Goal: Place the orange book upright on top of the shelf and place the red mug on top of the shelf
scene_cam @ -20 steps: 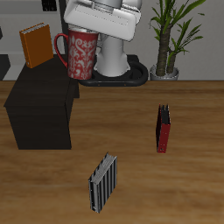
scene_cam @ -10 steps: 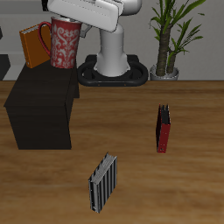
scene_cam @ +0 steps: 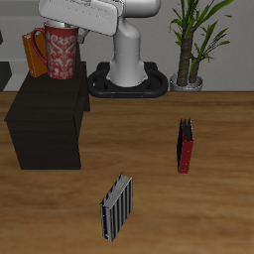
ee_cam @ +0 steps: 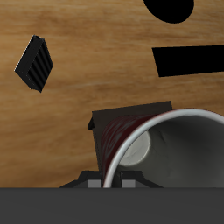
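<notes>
Nearest tabletop front edge: grey striped book [scene_cam: 117,208] upright, then dark red-and-black book [scene_cam: 186,146]; leave both. Farther back, shelf [scene_cam: 48,117], orange book [scene_cam: 33,53] already upright at its rear. You hold red mug [scene_cam: 60,51] in end effector [scene_cam: 81,14], clamped at rim, above shelf top. Mug rigid, smooth, likely slippery; handle offsets weight. Keep rim grip, lower level beside book.

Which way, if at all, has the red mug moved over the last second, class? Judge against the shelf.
Yes. The red mug, carried by the hand, has travelled sideways across the shelf top towards the orange book, and now partly overlaps the book.
</notes>
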